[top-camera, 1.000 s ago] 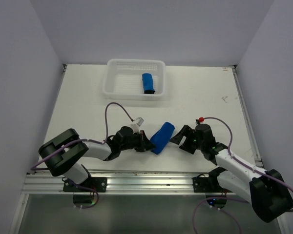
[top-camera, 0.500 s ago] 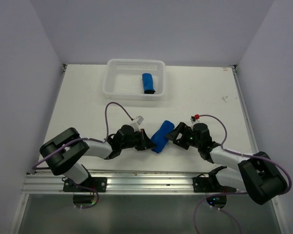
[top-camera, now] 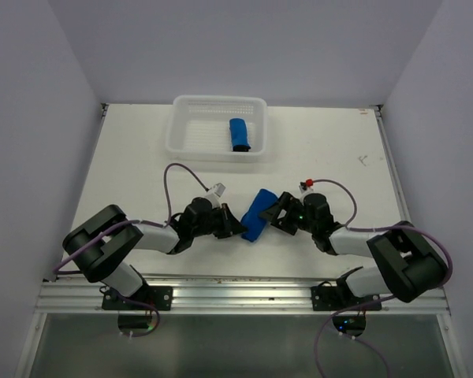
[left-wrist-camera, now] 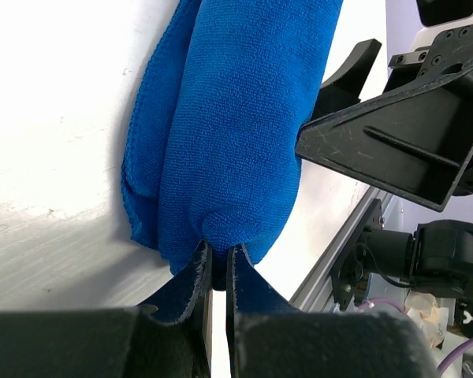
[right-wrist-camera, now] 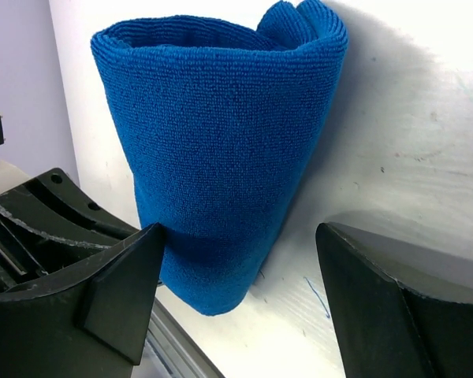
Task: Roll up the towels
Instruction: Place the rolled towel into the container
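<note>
One rolled blue towel (top-camera: 257, 214) lies on the white table between my two grippers. In the left wrist view the towel (left-wrist-camera: 236, 118) runs away from the camera, and my left gripper (left-wrist-camera: 218, 252) is shut on its near end. My left gripper (top-camera: 238, 228) sits at the roll's near-left end. My right gripper (top-camera: 277, 214) is open beside the roll. In the right wrist view the towel (right-wrist-camera: 213, 134) stands between the wide fingers of the right gripper (right-wrist-camera: 240, 236); the left finger touches it, the right one is apart. A second rolled towel (top-camera: 239, 135) lies in the basket.
The white plastic basket (top-camera: 177, 134) stands at the back of the table, left of centre. An aluminium rail (top-camera: 221, 293) runs along the near edge by the arm bases. The right arm's black finger (left-wrist-camera: 386, 134) shows close beside the towel in the left wrist view.
My right gripper has moved left until its open fingers reach around the towel. My left gripper, still shut on the towel, has shifted slightly away from the near edge with it.
</note>
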